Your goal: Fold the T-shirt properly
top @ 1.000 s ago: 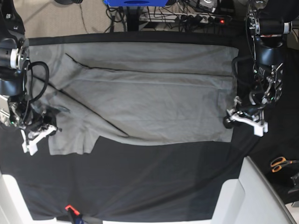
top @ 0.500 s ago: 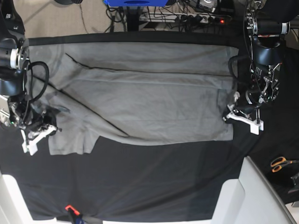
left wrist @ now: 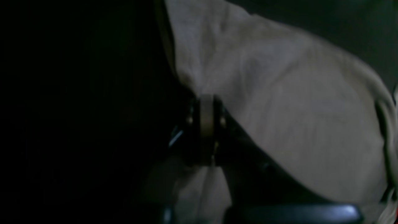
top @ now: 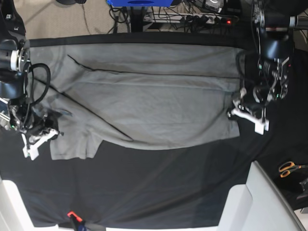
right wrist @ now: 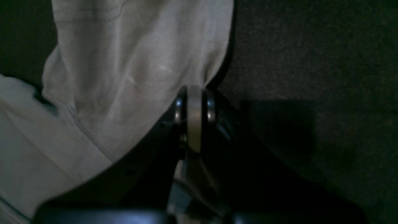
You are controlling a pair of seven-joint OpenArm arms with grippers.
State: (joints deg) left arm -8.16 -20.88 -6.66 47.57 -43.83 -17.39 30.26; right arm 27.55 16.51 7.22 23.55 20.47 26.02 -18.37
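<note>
No legible text, label, brand, number or sign anywhere in these views: none on the plain mid-grey cotton T-shirt (top: 144, 96), none on the black cloth table cover (top: 144, 187), none on the arms.

Black-draped bench (top: 144, 192) in a cluttered lab.
Cables and a power strip (top: 202, 19) on the floor behind; blue object (top: 139, 3) at top; orange-handled scissors (top: 288, 168) right; white panels (top: 269, 202) along the near edge.

T-shirt (top: 144, 96) is lying on the table cloth (top: 159, 187), left gripper (top: 239, 111) and right gripper (top: 45, 129) sitting at opposite edges.
</note>
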